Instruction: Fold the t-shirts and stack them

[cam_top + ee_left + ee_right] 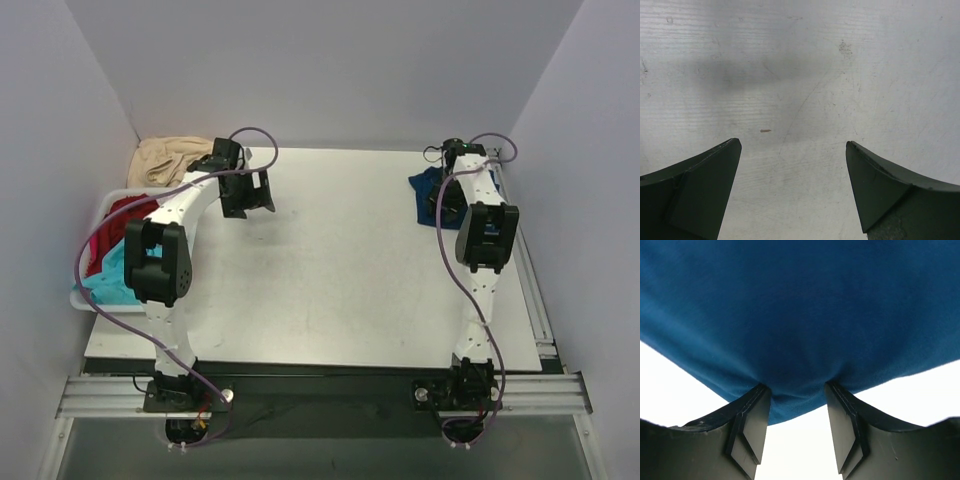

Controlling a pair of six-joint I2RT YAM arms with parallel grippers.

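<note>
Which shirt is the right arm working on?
The blue t-shirt, far right, at the right gripper; the red t-shirt and turquoise t-shirt lie in the bin.

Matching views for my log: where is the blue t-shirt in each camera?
Top external: blue t-shirt at the far right corner of the table, under the right arm.
Left wrist: not in it.
Right wrist: the shirt fills the upper picture, edge between the jaws.
Shared landmark: the right jaws.

One white bin point(88, 302) holds one red shirt point(125, 212) and one turquoise shirt point(108, 272). One tan cloth point(165, 160) lies behind it, one blue shirt point(425, 185) well apart.
</note>
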